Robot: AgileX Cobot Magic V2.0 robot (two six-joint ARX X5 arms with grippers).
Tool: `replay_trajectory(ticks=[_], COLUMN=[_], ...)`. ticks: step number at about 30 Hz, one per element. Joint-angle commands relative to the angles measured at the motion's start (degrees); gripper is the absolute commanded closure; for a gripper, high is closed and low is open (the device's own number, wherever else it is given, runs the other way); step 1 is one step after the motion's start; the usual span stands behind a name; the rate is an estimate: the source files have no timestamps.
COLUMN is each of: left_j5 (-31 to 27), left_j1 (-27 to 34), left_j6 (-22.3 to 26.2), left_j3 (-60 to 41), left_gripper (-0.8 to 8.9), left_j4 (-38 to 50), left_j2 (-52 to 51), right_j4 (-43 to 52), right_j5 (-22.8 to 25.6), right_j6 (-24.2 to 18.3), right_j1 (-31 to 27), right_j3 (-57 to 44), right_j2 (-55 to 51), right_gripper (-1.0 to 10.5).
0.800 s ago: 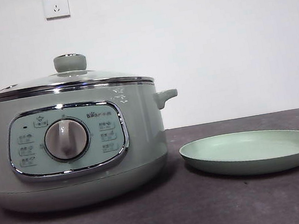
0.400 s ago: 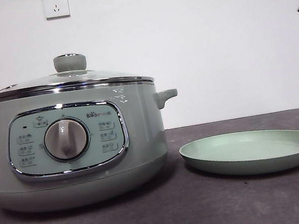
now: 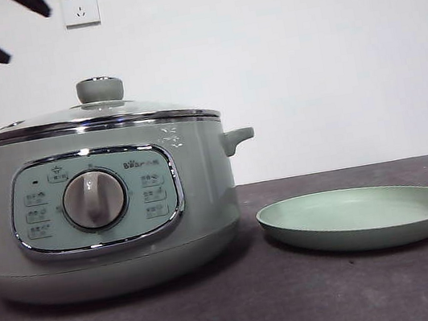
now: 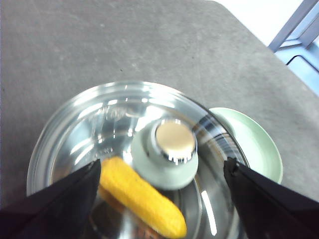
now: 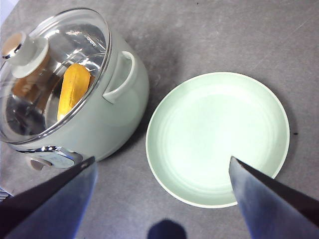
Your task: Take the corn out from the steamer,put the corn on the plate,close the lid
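Presently nothing of the task is complete, by the look of things: lid on, corn inside, plate bare. Left gripper point(image 4: 159, 199): jaws spread wide, empty, poised above the steamer with the knob framed between them; likely the dark tips at the upper left corner of the front view. Steamer point(image 3: 101, 219): pale sage-green cooker standing on the left of the dark grey worktop point(image 3: 246, 310), control panel and grey dial facing the front camera. Lid point(image 3: 93, 114): glass with chrome rim, seated flat and closed on the steamer, pale green knob on top, untouched. Corn point(image 4: 142, 196): one yellow-orange cob piece lying inside the steamer, seen through the glass just beside the knob's base; nothing else identifiable within. Plate point(image 3: 362, 218): shallow pale green dish just beside the steamer on its right, not touching it, holding nothing. Right gripper point(image 5: 162, 199): jaws wide apart, empty, hanging over the plate and the steamer's side handle. Remaining, in judgement: lift lid, extract corn, set it on plate, reseat lid.
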Motion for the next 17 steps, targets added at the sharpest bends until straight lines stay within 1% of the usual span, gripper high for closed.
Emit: replay_trajectory(ticks=[1,7,13,17], left_j5=[-3.5,-9.7,-11.9,-15.7], left_j1=[-3.0,-8.1,-11.1,-12.6], left_j6=[1.4,2.8,2.9,5.0], left_j3=[2.8,6.5,6.9,6.9], left_gripper=[4.04,4.04,4.05,4.05], left_j4=[0.3,0.0,0.0,0.0], left_j2=[3.4,10.2,15.0,16.7], right_j4=[0.3,0.3,0.3,0.3], right_j5=[0.2,0.2,0.2,0.2], right_j6=[0.4,0.4,0.4,0.4], right_j1=[0.0,0.0,0.0,0.0], right_j3=[0.1,0.1,0.1,0.1], right_j2=[0.0,0.0,0.0,0.0], right_gripper=[5.1,5.1,5.1,5.1])
